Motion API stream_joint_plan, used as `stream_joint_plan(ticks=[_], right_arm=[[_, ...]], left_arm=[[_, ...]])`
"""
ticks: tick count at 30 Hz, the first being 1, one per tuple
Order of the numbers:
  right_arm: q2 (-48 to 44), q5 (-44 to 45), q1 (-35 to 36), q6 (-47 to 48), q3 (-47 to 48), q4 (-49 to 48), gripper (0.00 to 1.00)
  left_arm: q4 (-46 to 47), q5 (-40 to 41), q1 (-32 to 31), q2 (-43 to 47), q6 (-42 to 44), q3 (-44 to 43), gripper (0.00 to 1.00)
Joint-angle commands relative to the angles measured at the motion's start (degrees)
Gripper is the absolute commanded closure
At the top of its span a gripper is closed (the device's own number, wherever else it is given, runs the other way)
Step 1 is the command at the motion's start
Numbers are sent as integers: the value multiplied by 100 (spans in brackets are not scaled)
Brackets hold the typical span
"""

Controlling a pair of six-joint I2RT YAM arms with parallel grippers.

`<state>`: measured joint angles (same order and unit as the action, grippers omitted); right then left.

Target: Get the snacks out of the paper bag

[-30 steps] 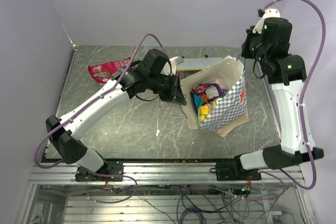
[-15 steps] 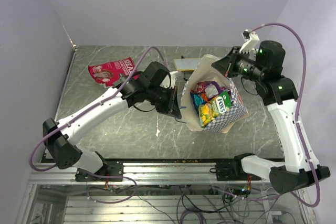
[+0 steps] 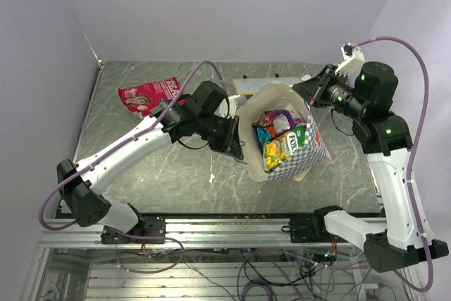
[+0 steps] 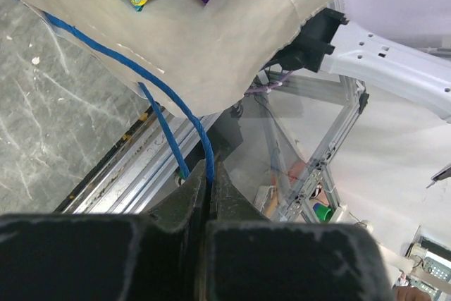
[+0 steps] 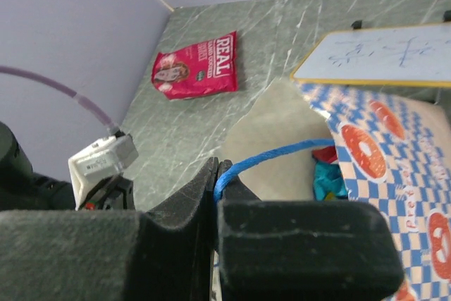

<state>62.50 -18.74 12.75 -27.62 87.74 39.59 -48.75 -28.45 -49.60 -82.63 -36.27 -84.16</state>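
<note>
Paper bag held agape to expose snacks: my left gripper clamps its 9 o'clock cord, right gripper the 1 o'clock cord

Right jaws moved left and frontward, holding the blue cord; paper bag mouth opened wider.

Bright even light, soft shadows (wrist foregrounds blurred).

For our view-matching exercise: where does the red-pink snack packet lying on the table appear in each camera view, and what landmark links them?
Top external: the red-pink packet lies upper left.
Left wrist: not in it.
Right wrist: upper centre-left.
Shared landmark: the paper bag, seen in all three views.
</note>
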Motion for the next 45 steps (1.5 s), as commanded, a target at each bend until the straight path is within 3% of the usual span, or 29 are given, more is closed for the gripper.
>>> stream_joint_plan(ticks=[1, 6, 13, 18, 21, 24, 29, 33, 35, 38, 45], right_arm=[[-361, -576, 15, -659, -457, -775, 100], [-155, -342, 15, -801, -183, -133, 100], [83, 1353, 17, 106, 824, 1536, 100], [-276, 992, 16, 361, 271, 1432, 100], [-569, 506, 14, 93, -245, 1093, 100], [-671, 492, 12, -199, -367, 903, 100], [-399, 299, 17, -384, 57, 956, 100], [-272, 297, 16, -230, 371, 1284, 100], [-350, 337, 14, -223, 355, 1270, 100], [-456, 378, 10, -280, 327, 1103, 100], [-557, 316, 13, -530, 185, 549, 100]], left_arm=[[187, -518, -26, 51, 36, -307, 93], [384, -822, -31, 81, -72, -309, 93], [782, -1149, -23, 221, -465, -291, 93], [219, -1015, -20, 280, -67, -405, 92], [-1288, -78, 115, 86, 1151, -1022, 86], [-2370, 1038, 165, 9, 1901, -1692, 73], [-2492, 1457, 182, -136, 1927, -2591, 23], [-1859, 1378, 182, -301, 1419, -3067, 13], [-1128, 553, 161, -347, 1175, -2890, 5], [-10, -319, 24, -435, 914, -2418, 5], [972, 474, -793, -826, 1210, -1848, 11]])
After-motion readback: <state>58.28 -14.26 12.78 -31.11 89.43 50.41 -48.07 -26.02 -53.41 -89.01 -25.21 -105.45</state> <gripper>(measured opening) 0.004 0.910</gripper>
